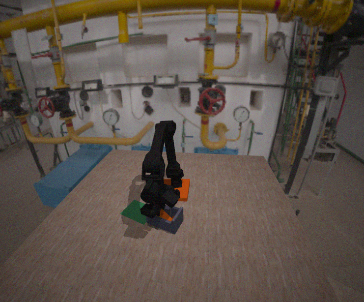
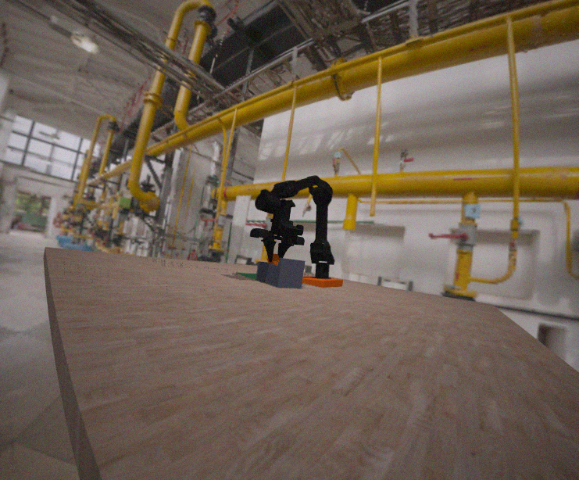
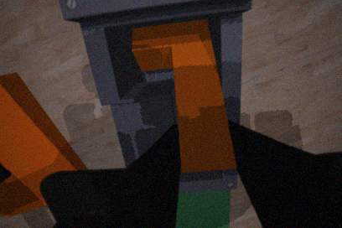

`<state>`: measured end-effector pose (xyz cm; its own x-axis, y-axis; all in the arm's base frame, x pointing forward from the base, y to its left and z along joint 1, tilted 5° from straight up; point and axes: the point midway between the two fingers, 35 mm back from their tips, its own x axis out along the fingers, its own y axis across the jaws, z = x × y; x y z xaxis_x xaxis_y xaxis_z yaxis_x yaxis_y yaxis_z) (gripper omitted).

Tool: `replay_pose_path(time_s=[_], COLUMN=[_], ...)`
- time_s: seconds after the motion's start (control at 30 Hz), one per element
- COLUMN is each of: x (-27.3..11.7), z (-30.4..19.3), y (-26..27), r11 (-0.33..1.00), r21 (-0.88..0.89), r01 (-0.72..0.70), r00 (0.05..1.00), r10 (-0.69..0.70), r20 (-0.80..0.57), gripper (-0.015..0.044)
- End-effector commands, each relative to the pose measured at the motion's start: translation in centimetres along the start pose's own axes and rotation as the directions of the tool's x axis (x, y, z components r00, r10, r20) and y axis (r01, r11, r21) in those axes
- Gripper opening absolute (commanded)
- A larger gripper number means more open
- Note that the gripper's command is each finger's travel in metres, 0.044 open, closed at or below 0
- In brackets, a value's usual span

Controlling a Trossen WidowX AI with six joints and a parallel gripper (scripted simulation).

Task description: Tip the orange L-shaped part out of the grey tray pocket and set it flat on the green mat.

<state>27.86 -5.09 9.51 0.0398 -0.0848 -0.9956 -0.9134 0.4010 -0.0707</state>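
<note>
Orange L-shaped part [image 3: 201, 110] tipped in the grey tray [image 3: 105, 72] pocket, L end down at the far side, straight end raised toward me. I've got the gripper [image 3: 207, 168] pinched on that raised end. Tipping and pinch look done; lift-out, flat placement on the green mat [image 3: 203, 208] just beside the tray, and release all remain

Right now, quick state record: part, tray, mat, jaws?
part: orange L-shaped part, tilted, near end raised out of the pocket
tray: grey tray, on the wooden table
mat: green mat, just past the tray's near end, nothing on it
gripper: jaws shut on the part's raised end
stage: pinched, not lifted out yet
</note>
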Motion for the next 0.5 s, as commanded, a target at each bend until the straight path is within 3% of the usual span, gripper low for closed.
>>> replay_pose_path(time_s=[0.0, 0.47], x=[-0.1, -2.1], z=[0.0, 0.0], y=[0.0, 0.0], r11=[1.000, 1.000], r21=[0.000, -0.003], r01=[0.001, -0.004], r00=[1.000, 1.000], r10=[-0.001, 0.004], r20=[0.000, 0.000], gripper=[0.0000, 0.0000])
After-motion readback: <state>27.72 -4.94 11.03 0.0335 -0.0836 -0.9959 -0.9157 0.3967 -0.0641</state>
